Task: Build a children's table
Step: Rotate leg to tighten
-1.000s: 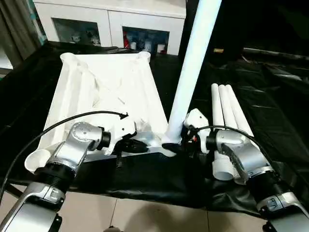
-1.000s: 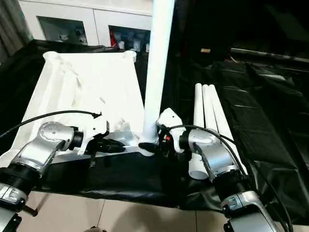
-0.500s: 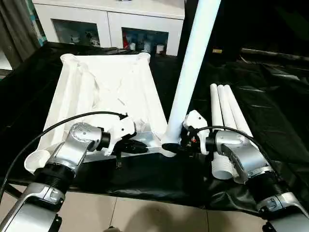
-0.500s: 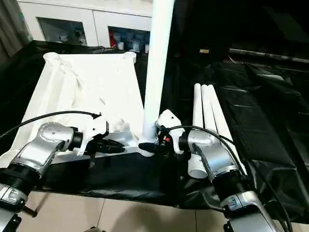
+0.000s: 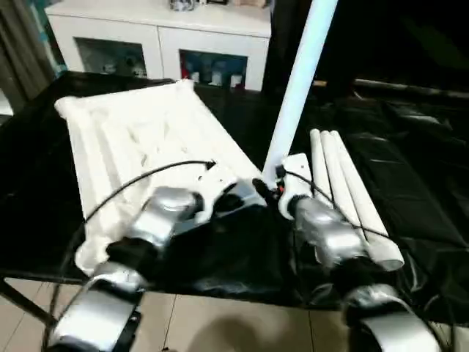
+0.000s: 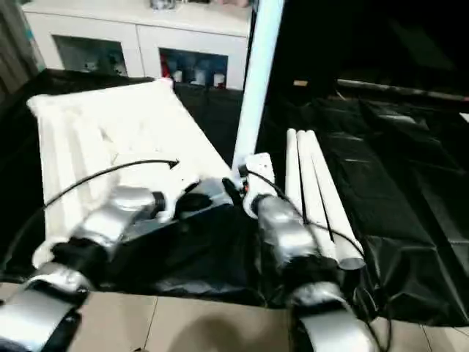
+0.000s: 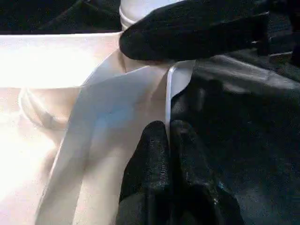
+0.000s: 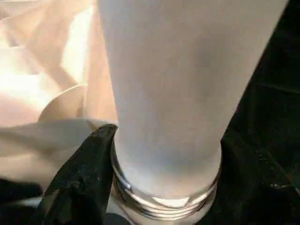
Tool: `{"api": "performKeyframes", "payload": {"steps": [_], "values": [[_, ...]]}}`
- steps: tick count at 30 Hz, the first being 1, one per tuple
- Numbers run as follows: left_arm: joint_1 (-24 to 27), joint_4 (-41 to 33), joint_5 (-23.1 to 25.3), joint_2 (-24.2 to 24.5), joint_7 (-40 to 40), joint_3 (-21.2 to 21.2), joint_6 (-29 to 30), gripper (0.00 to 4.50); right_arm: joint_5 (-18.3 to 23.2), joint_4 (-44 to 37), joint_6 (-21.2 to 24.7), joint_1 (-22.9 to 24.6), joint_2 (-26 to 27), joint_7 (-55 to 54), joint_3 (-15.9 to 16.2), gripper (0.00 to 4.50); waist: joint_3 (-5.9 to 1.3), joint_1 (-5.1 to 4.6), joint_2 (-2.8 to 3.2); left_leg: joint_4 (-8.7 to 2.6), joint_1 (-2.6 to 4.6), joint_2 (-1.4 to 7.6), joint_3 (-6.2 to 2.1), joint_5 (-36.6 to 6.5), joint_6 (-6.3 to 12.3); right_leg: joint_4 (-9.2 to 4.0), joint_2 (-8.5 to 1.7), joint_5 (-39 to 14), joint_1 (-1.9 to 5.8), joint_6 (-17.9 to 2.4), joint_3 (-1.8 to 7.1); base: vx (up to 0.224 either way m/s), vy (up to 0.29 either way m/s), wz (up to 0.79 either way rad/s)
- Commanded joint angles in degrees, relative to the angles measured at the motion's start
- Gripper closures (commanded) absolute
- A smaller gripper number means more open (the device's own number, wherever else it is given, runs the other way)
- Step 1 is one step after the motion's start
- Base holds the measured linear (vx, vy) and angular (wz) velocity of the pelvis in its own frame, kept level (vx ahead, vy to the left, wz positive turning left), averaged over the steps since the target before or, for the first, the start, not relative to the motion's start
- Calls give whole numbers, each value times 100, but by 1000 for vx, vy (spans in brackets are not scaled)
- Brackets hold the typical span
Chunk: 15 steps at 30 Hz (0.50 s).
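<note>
Left gripper (image 7: 168,140) is pinching the tabletop (image 7: 117,117) edge, right gripper (image 8: 164,164) clamped round the upright leg (image 8: 173,84).

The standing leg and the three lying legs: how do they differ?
The standing leg is upright at the tabletop's near corner; the three lying legs rest flat on the black cloth. The right pincer has its fingers around the standing leg's base; nothing grips the lying ones. All are white tubes.

A lived-in room, likely a home; white glass-door cabinet (image 5: 157,44) holding trinkets; tiled floor (image 5: 220,326).
</note>
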Motion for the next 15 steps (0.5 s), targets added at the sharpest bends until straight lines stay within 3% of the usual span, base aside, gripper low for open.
{"api": "performKeyframes", "payload": {"steps": [1,7,10,13,15], "values": [[6,181,103,-100,175,-112,109,450,-15,326,100,126,119,83,85,119,-263,-30,67,-427,124,126,-123,-2157,-293,-575,-405,-2378,70,-706,215,0,0,0],[50,168,132,186,-62,-96,-150,450,-110,100,-286,61,-128,661,184,70,-275,-57,47,-441,59,132,-117,-1955,-183,-529,-405,-1887,125,-847,219,0,0,0],[149,61,104,443,-458,-110,-334,450,33,-199,-261,104,-469,1409,278,70,-282,-54,37,-425,41,126,-103,-1805,-98,-521,-406,-1797,152,-892,225,0,0,0],[225,-21,46,619,-802,-103,-493,450,35,-446,-284,175,-760,1991,404,70,-328,-38,29,-390,-20,130,-91,-1347,24,-438,-395,-1100,218,-993,222,0,0,0],[344,-194,-111,822,-1380,-134,-774,450,81,-816,-194,314,-1074,2726,539,70,-348,-37,51,-356,-27,128,-74,-945,143,-359,-374,-384,219,-1181,217,0,0,0]]}}
